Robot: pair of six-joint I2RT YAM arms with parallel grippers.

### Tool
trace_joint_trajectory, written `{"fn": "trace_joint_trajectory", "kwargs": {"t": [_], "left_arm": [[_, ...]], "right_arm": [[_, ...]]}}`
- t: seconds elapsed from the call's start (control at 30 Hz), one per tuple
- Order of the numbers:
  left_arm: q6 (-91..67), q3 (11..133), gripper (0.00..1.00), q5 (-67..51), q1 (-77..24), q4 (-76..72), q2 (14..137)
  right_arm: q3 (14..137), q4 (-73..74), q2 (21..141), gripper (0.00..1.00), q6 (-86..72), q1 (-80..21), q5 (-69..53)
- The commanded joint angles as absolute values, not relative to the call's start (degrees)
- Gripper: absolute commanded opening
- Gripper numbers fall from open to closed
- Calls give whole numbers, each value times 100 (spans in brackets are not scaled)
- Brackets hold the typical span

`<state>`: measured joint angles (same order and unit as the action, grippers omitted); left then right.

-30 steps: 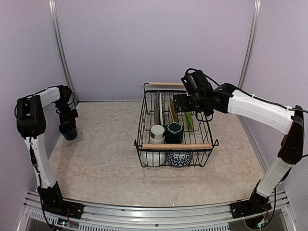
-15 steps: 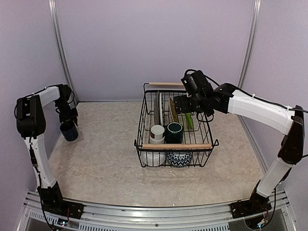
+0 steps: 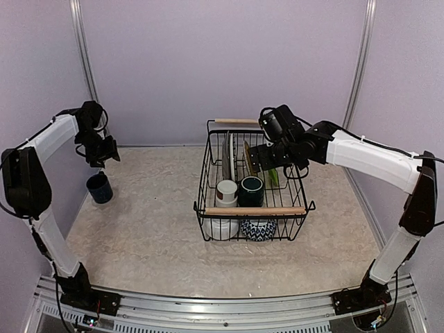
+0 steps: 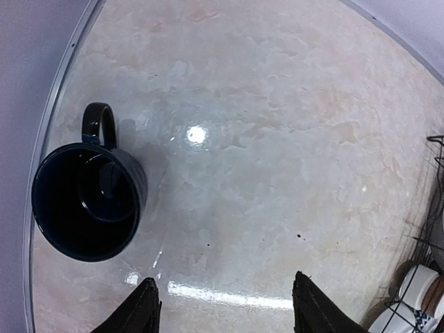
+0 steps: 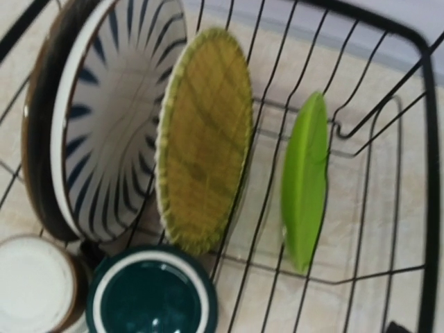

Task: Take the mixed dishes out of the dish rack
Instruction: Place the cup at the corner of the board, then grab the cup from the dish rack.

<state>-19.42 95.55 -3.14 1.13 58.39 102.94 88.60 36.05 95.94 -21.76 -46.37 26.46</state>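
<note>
**One mug out, most of the rack left to unload**

Only the navy ceramic mug stands on the pale marbled worktop, upright, just below the left hand and slightly to its side. That hand hovers over it pointing down, fingers partly spread and holding nothing.

The black wire dish rack is well apart from that hand and holds everything else. Directly beneath the right hand stand the blue-and-white striped plate, an olive-yellow ribbed plate and the lime-green plate. Nearer the front of the rack are the dark green mug and the white-brown cup.

The right arm reaches over the rack with its hand angled down, wide open and empty. By my judgement the task is barely begun.
</note>
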Motion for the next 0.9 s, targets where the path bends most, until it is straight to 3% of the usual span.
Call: {"fn": "trace_joint_trajectory", "kwargs": {"t": [0.0, 0.33, 0.87], "left_arm": [[-1820, 9252, 65, -669, -396, 5299, 9676], [-1993, 8489, 89, -1560, -859, 4203, 8411], [-2092, 8477, 90, -1992, -864, 4147, 8316]], "right_arm": [[8808, 3968, 9895, 99, -2188, -4623, 2220], [9068, 4138, 10562, 100, -2095, -4620, 1666], [9481, 4156, 11384, 93, -2021, -4462, 1562]]}}
